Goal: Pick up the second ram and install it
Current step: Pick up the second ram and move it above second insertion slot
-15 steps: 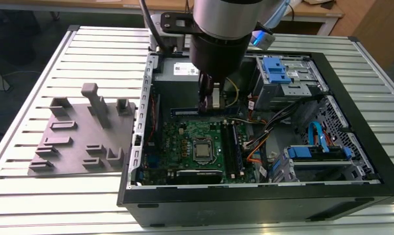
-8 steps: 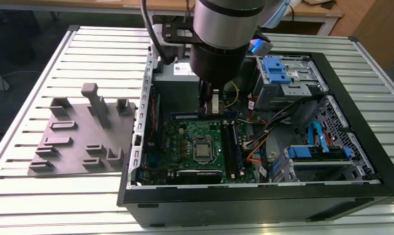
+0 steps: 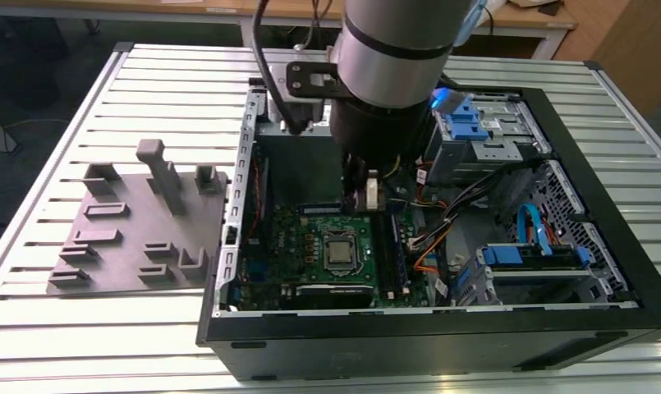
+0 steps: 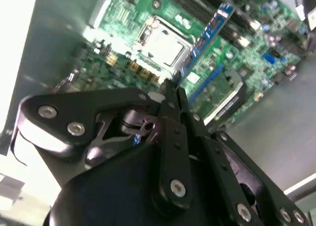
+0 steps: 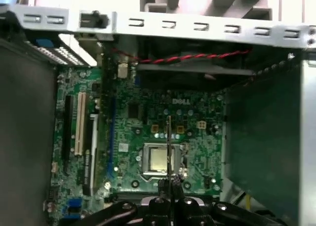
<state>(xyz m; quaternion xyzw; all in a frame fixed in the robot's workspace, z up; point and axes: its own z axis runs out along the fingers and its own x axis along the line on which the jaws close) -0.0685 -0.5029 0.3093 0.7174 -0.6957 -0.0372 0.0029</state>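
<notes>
Not much to read here tbh. There's a short white printed word [image 5: 180, 101] on the motherboard [image 5: 207, 152], just above the CPU socket [image 5: 159, 159] in the first wrist view. The small white sticker [image 4: 192, 77] in the second wrist view I can't make out.

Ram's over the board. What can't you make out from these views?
First wrist view: the second ram, in the gripper, stands edge-on as a thin line; its contacts cannot be seen.
Second wrist view: the gripper's body covers the ram's near end.
Exterior view: the arm covers the space above the memory slots, so alignment cannot be judged.
</notes>
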